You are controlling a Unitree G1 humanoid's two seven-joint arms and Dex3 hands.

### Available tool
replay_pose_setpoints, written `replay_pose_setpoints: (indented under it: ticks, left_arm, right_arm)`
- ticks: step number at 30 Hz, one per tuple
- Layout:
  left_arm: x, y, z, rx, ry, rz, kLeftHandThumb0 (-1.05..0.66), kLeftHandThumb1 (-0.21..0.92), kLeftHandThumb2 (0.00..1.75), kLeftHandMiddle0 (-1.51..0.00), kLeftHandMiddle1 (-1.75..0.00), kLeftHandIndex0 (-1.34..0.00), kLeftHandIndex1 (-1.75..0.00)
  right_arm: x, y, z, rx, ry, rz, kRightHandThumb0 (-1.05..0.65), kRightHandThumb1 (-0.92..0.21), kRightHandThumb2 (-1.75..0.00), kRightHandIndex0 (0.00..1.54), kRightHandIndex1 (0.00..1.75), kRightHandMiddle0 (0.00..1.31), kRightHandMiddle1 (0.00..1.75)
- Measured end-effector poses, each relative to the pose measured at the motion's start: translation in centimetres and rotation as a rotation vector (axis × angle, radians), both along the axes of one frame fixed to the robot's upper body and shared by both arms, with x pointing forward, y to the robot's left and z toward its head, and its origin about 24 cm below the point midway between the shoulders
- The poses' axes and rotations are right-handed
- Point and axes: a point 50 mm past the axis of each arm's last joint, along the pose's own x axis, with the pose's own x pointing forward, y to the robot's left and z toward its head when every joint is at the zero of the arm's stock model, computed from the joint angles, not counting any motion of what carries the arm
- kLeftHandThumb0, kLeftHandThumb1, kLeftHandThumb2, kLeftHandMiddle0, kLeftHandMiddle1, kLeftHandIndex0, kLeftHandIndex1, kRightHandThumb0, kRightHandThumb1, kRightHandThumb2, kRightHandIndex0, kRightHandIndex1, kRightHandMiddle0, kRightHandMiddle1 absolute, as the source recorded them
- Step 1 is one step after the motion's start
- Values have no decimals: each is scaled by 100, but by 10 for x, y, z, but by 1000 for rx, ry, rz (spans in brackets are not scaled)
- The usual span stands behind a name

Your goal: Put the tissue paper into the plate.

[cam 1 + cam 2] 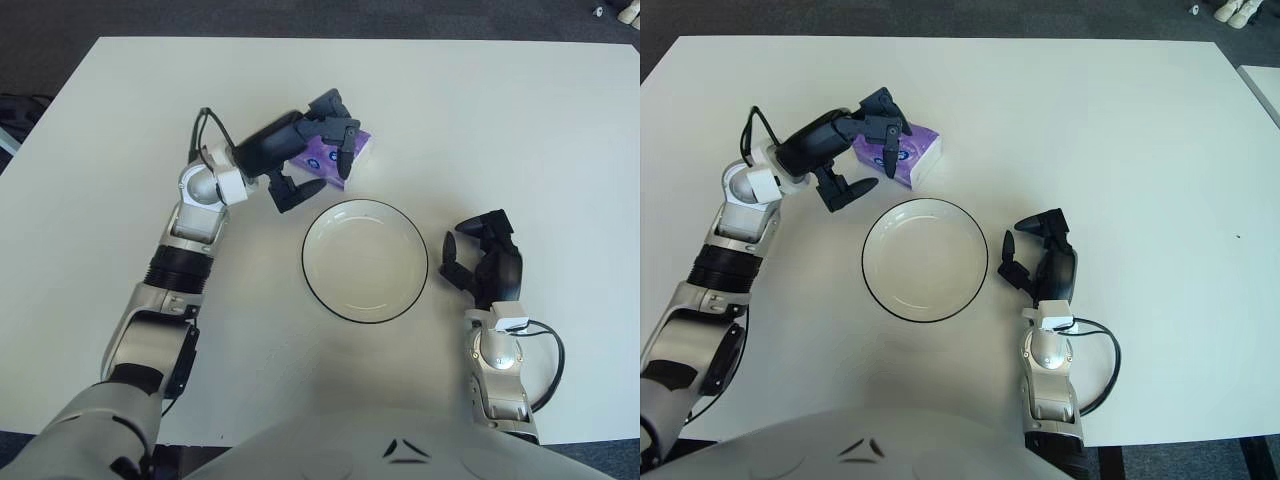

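Note:
The purple tissue pack (356, 148) lies on the white table just beyond the plate's far-left rim. My left hand (331, 166) hovers over it. The dark fingers (343, 132) drape across its top, while the thumb (298, 190) is spread out beside its near-left edge, so the pack is not clamped. The white plate (306, 262) with a dark rim sits in the middle and holds nothing. My right hand (484, 264) shows to the right of the plate with its fingers loosely curled around nothing.
The white table (520, 130) stretches wide to the right and the far side. Dark floor borders its far edge. A black cable (548, 352) loops beside my right wrist near the front edge.

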Motion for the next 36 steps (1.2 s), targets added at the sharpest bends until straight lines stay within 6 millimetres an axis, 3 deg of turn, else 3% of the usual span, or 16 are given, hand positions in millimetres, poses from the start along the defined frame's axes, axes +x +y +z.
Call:
replay_pose_setpoints:
  ticks: [8, 11, 14, 16, 18, 20, 25, 36]
  left_arm:
    - [25, 3, 7, 109, -57, 166, -1, -3, 167, -88, -174, -71, -160]
    - [28, -1, 9, 143, -76, 178, -1, 6, 154, -78, -175, -69, -155]
    - [30, -5, 8, 188, -86, 182, -1, 27, 128, -57, -175, -66, -146]
    - [31, -7, 6, 225, -84, 187, -26, 37, 119, -26, -175, -57, -162]
    - [34, -10, 3, 261, -70, 193, -40, 23, 124, -13, -175, -29, -167]
    - [39, -12, -1, 308, -57, 202, -46, 14, 128, -7, -174, -15, -161]
    - [46, -15, -5, 420, -59, 228, -52, 5, 129, -1, -133, -2, -140]
    - [55, -14, -7, 571, -96, 270, -56, 7, 121, 0, -58, 0, -85]
  right_arm:
    - [0, 0, 0, 1, -2, 1, -42, -53, -106, 51, 152, 44, 175]
    - [0, 0, 0, 1, -2, 1, -42, -53, -106, 52, 151, 45, 175]
    - [0, 0, 0, 1, -2, 1, -42, -53, -105, 52, 150, 44, 175]
    - [0, 0, 0, 1, -3, 1, -42, -54, -105, 53, 150, 44, 175]
    - [0, 0, 0, 1, -3, 1, -42, -54, -104, 53, 150, 44, 175]
    - [0, 0, 0, 1, -3, 1, -42, -54, -105, 53, 150, 44, 175]
    - [0, 0, 0, 1, -6, 2, -42, -52, -106, 53, 151, 45, 175]
    - [0, 0, 0, 1, -5, 1, -42, -53, -105, 52, 153, 44, 175]
